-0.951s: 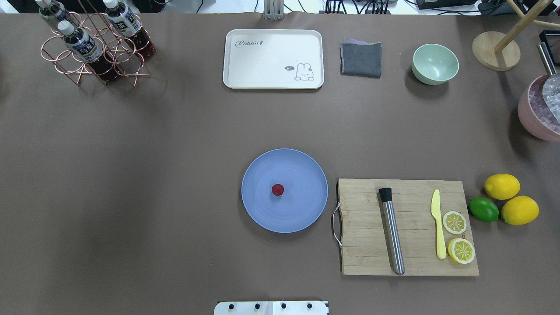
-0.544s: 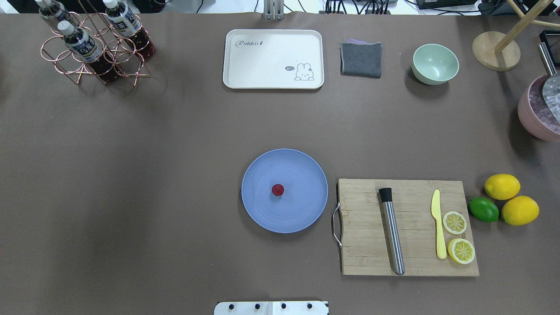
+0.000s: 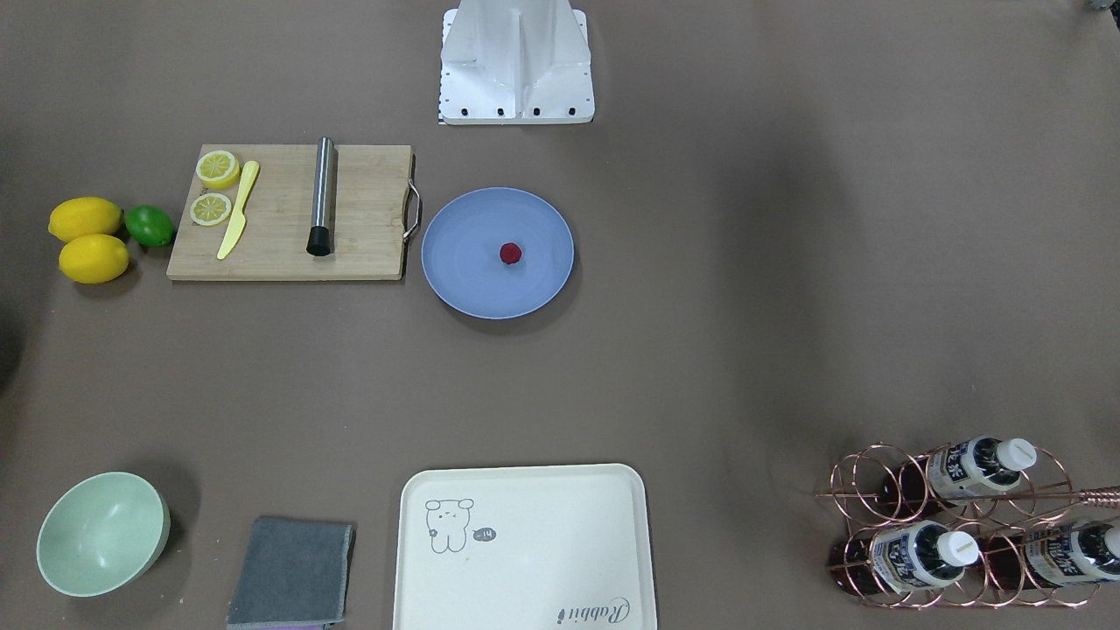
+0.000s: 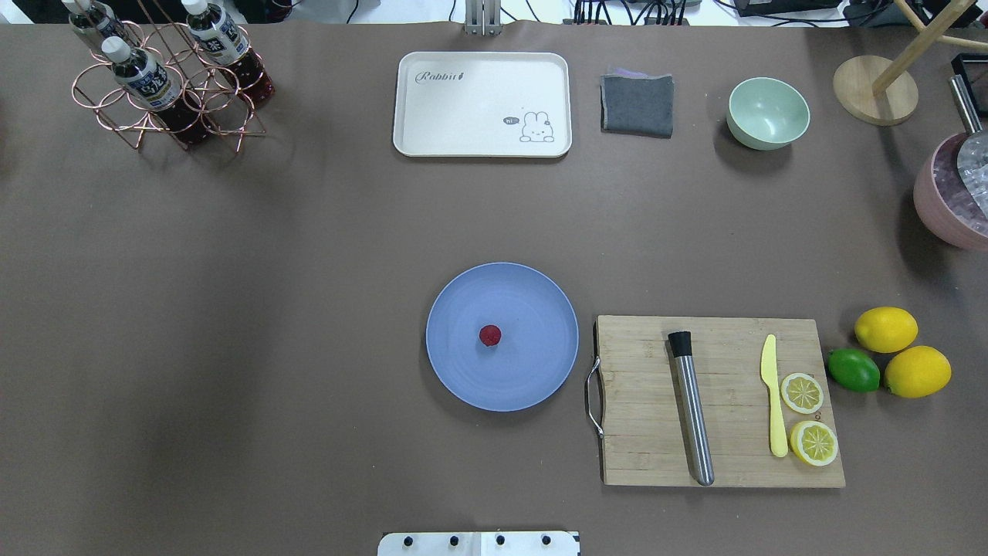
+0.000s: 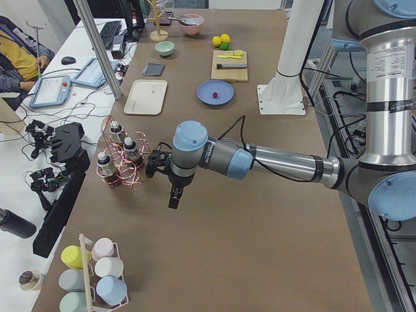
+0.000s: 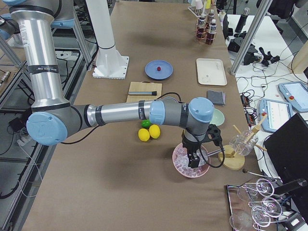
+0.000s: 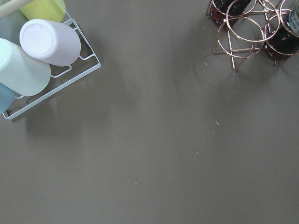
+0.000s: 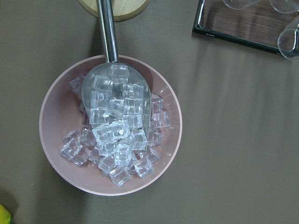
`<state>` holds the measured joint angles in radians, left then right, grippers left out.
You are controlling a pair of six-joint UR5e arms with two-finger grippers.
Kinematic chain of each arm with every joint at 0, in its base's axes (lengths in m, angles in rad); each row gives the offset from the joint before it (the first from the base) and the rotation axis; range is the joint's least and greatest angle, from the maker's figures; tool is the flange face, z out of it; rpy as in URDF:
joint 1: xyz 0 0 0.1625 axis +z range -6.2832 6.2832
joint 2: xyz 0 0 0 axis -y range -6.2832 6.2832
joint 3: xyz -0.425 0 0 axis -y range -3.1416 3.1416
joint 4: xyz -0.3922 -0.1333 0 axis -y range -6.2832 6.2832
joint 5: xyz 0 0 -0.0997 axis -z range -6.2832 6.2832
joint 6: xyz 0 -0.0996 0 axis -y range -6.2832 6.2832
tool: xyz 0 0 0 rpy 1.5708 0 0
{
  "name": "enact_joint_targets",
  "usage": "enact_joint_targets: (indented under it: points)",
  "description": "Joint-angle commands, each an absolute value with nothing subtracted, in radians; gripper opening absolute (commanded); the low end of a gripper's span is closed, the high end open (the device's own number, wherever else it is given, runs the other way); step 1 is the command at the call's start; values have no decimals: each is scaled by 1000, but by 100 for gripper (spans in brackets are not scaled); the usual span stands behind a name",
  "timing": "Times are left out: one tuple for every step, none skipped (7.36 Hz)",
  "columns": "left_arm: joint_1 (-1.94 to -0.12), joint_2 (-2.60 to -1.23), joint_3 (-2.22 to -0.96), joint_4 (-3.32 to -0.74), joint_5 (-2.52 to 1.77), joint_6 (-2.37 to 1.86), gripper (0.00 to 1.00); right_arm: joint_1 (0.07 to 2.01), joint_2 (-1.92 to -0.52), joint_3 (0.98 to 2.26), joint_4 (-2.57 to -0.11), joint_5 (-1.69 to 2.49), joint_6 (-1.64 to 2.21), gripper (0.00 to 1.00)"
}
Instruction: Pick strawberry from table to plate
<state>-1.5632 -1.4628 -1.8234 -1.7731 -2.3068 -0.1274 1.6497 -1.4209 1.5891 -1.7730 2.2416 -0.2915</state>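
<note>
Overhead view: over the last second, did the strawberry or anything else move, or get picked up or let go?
Nothing visibly changed. The strawberry lies near the middle of the plate, exactly where it was before, and nothing was taken hold of or let go.

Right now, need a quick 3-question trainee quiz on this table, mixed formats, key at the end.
1. True or false: the strawberry lies on the plate.
2. Which of these lies on the cutting board? A) two lemon slices B) the lime C) the grey cloth
3. Fill in: the right pincer hovers over a pink bowl full of ____.

Key: 1 true; 2 A; 3 ice.
</note>
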Motion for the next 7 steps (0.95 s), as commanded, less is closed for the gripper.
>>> enact_joint_targets:
  points:
    - [-1563,-1457,-1802,-1802,-2306,-126,98,1649,-1419,1582,-1772,2244,-291,100]
    - [-1563,-1457,-1810,-1802,-2309,-126,98,1649,-1419,1585,-1769,2244,-291,100]
    - [-1563,-1457,-1810,-1801,-2307,-126,98,1649,-1422,1579,-1735,2246,-288,100]
    - [-1563,-1460,-1809,-1801,-2309,-127,98,1649,-1422,1578,-1724,2259,-249,100]
    - [-1563,-1460,-1813,-1795,-2312,-127,98,1649,-1427,1578,-1723,2266,-238,100]
    - [-1563,-1463,-1812,-1792,-2328,-129,98,1649,-1428,1578,-1723,2276,-233,100]
    - [-1565,-1468,-1816,-1790,-2350,-127,98,1649,-1428,1582,-1723,2287,-230,100]
